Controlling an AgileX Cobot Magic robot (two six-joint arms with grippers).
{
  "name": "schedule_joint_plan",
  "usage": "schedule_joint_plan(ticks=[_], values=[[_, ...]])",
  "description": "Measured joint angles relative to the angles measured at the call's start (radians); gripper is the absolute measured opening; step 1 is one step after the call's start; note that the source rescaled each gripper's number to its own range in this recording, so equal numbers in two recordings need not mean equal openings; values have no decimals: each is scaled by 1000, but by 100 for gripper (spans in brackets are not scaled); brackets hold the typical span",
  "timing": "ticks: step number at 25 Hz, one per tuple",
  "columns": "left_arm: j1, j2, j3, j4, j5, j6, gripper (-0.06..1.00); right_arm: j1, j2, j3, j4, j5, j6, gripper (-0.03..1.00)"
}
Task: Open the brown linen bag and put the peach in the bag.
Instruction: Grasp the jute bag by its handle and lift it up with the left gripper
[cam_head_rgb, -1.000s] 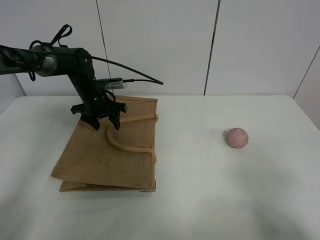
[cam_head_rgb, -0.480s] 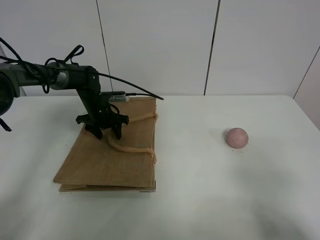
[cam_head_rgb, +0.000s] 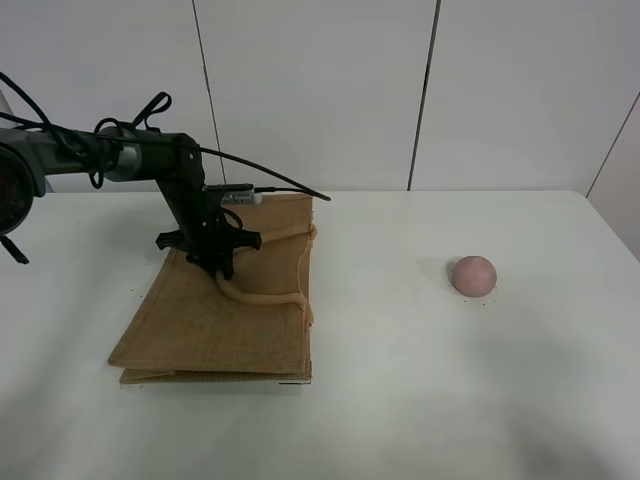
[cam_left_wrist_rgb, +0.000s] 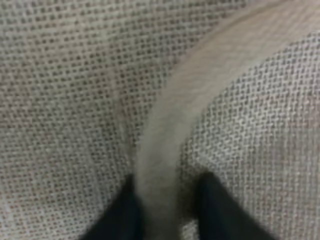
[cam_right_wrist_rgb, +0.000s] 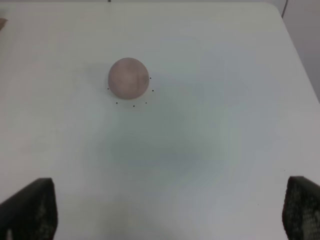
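Observation:
The brown linen bag (cam_head_rgb: 200, 320) lies flat and closed on the left of the white table, its beige handle (cam_head_rgb: 262, 296) looped on top. My left gripper (cam_head_rgb: 222, 262) presses down on the bag's upper part. In the left wrist view the handle (cam_left_wrist_rgb: 165, 150) runs between my two dark fingertips (cam_left_wrist_rgb: 120, 217), which close tightly on it against the coarse weave (cam_left_wrist_rgb: 60, 100). The peach (cam_head_rgb: 473, 274) sits alone on the right. In the right wrist view the peach (cam_right_wrist_rgb: 129, 77) lies ahead of my right gripper (cam_right_wrist_rgb: 165, 215), which is wide open and empty. The right gripper is out of the exterior high view.
The white table (cam_head_rgb: 400, 380) ends at a white panelled wall behind. A black cable (cam_head_rgb: 270, 170) trails from the left arm over the bag's far edge. The handle's ends lie near the bag's right edge.
My left gripper has dropped onto the bag and its fingers have narrowed from wide open to closed around the handle. The bag's lifted top layer has settled. The peach has not moved.

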Motion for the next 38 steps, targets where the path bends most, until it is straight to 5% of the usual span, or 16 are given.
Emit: schedule_joint_plan(ticks=[16,27,38], values=[[0,-127,-318,11,337,8,0,0,0,0,1,0,0,100],[0,-347,-405,-80,346,18,0,0,0,0,1,0,0,100],[0,-454,-405,-84,348,22,0,0,0,0,1,0,10,100]])
